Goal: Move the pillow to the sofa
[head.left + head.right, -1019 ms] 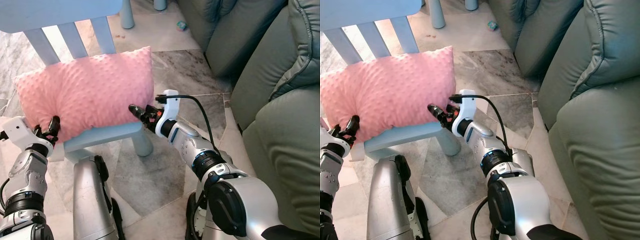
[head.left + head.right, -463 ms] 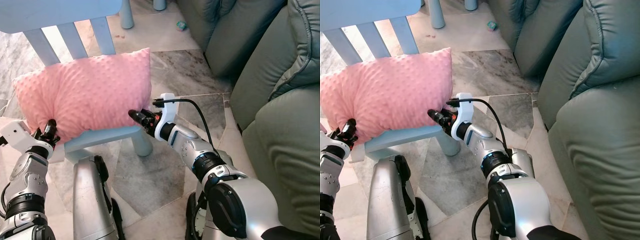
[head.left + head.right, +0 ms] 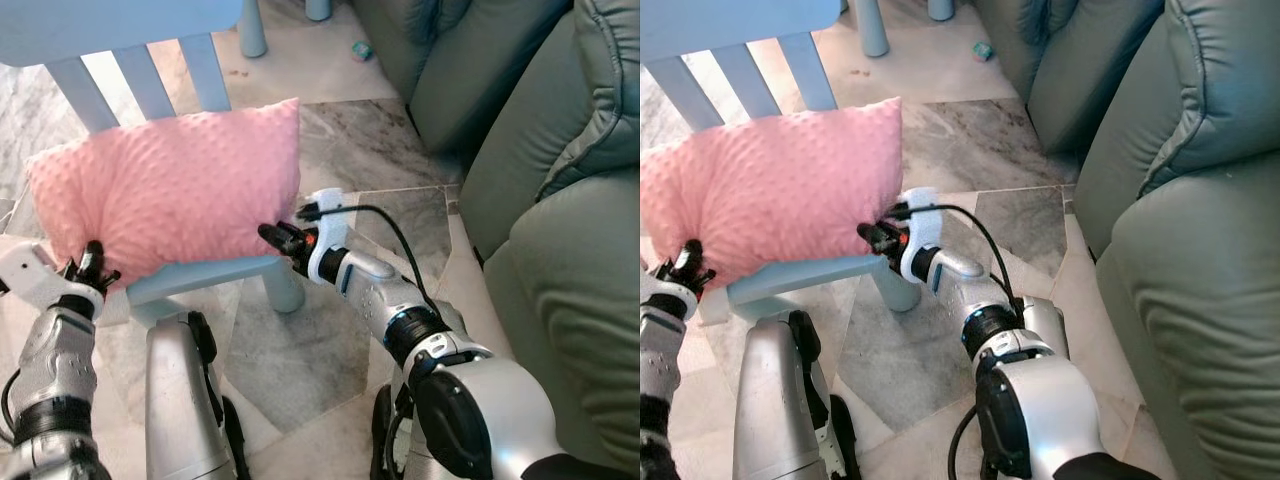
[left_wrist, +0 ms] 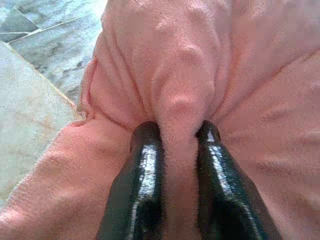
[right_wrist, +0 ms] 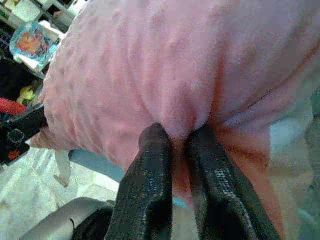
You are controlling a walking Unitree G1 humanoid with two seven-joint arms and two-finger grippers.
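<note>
Pillow [image 3: 165, 190] (on chair [image 3: 205, 274]) pinched between left tool [image 4: 175, 137] and right tool [image 5: 175, 137].

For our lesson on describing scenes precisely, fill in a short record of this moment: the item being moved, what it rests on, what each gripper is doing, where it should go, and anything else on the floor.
item: pink dotted fabric pillow
support: seat of a light blue plastic chair
left gripper: shut on a fold of the pillow's left end
right gripper: shut on a fold of the pillow's right end
destination: grey-green leather sofa, to the robot's right
floor: grey marble tiles; a small teal object lies near the sofa's far end
</note>
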